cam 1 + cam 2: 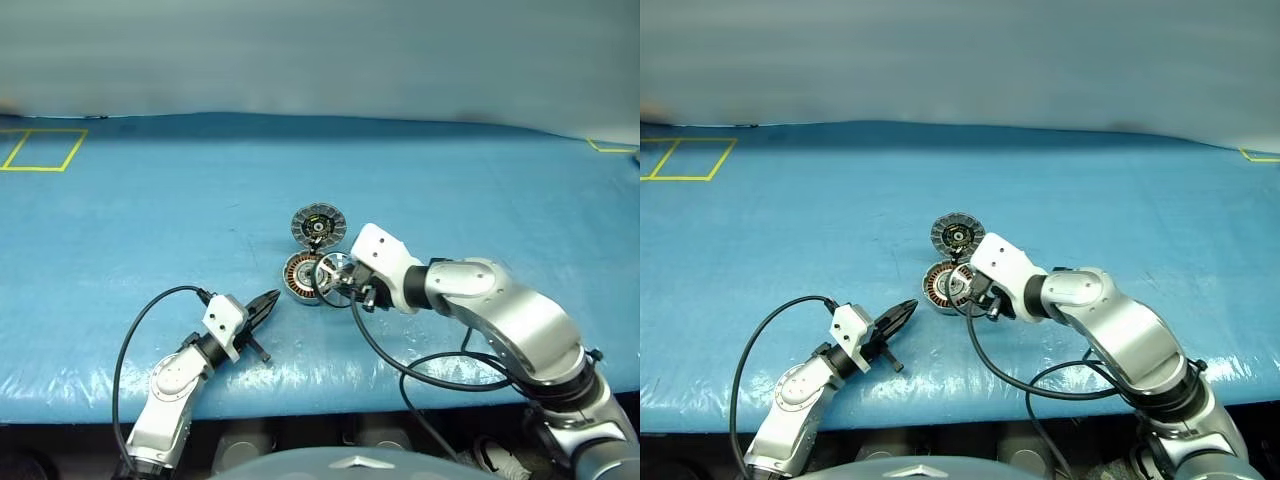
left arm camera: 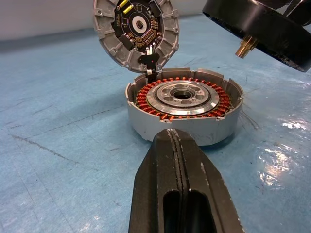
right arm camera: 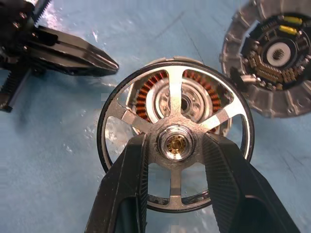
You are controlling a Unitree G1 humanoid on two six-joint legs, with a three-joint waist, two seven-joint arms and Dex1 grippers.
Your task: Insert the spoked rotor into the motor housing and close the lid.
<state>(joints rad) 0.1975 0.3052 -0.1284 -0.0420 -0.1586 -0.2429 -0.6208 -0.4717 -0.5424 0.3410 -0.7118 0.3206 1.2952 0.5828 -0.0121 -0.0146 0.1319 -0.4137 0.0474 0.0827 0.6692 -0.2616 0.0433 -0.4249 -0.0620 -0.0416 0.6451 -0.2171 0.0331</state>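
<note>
Right tool (image 3: 176, 145) pinching spoked rotor (image 3: 175, 145) by its hub above motor housing (image 2: 184, 104); your tilt risks jamming.

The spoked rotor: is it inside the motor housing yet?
Not yet. The right gripper holds the spoked rotor by its hub, in the air over the motor housing, whose copper windings lie uncovered.

surface: blue table (image 1: 120, 220) | on it: motor housing (image 1: 300, 277), lid (image 1: 318, 225) tilted up behind it
</note>
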